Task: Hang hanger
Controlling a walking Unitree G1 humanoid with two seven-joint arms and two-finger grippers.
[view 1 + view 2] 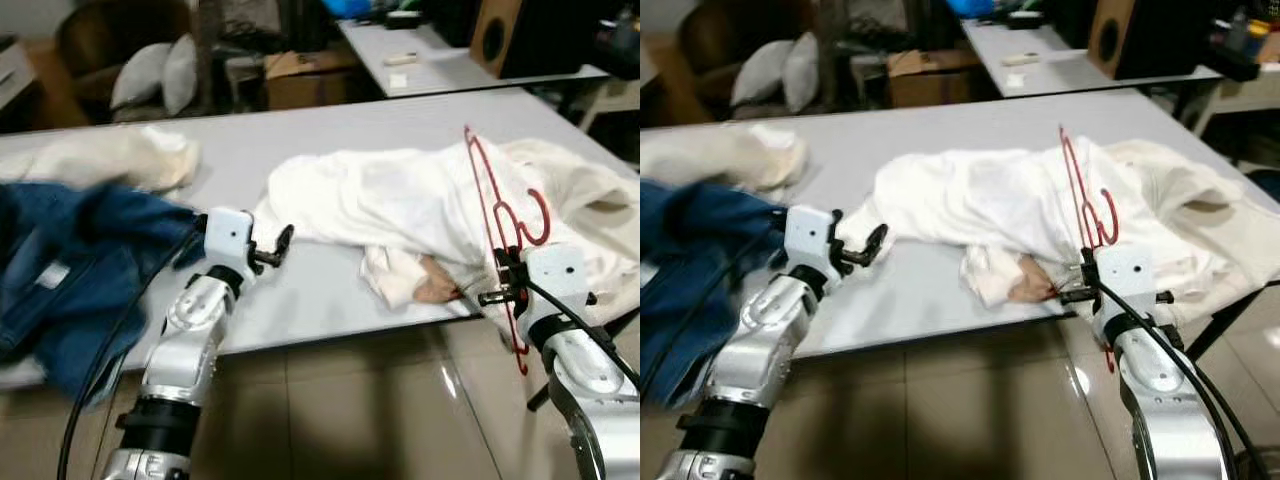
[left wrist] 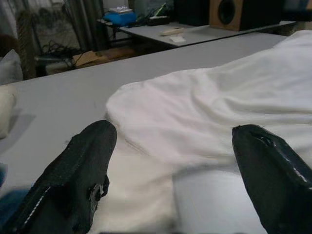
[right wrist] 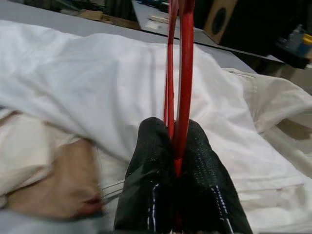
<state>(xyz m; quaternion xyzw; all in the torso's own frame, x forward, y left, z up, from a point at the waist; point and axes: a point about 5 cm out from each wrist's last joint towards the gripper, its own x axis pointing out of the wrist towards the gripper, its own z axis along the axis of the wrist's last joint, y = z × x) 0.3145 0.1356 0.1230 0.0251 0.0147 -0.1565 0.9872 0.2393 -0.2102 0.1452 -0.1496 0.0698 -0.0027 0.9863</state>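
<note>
We have the right gripper (image 1: 497, 283) pinched tight on the red hanger (image 1: 490, 195), a thin, stiff, light wire-like frame we judge slippery, so this grip low on its bar suits it, with its hook (image 1: 535, 222) just beyond the fingers. Our left gripper (image 1: 272, 247) is spread and empty, the soft, limp white garment (image 1: 380, 200) just ahead, lying crumpled across the smooth grey table (image 1: 300, 130).

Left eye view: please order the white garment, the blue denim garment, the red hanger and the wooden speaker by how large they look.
1. white garment
2. blue denim garment, though it lies nearer the camera
3. red hanger, held by the right tool
4. wooden speaker, far back, so its true size is unsure
</note>
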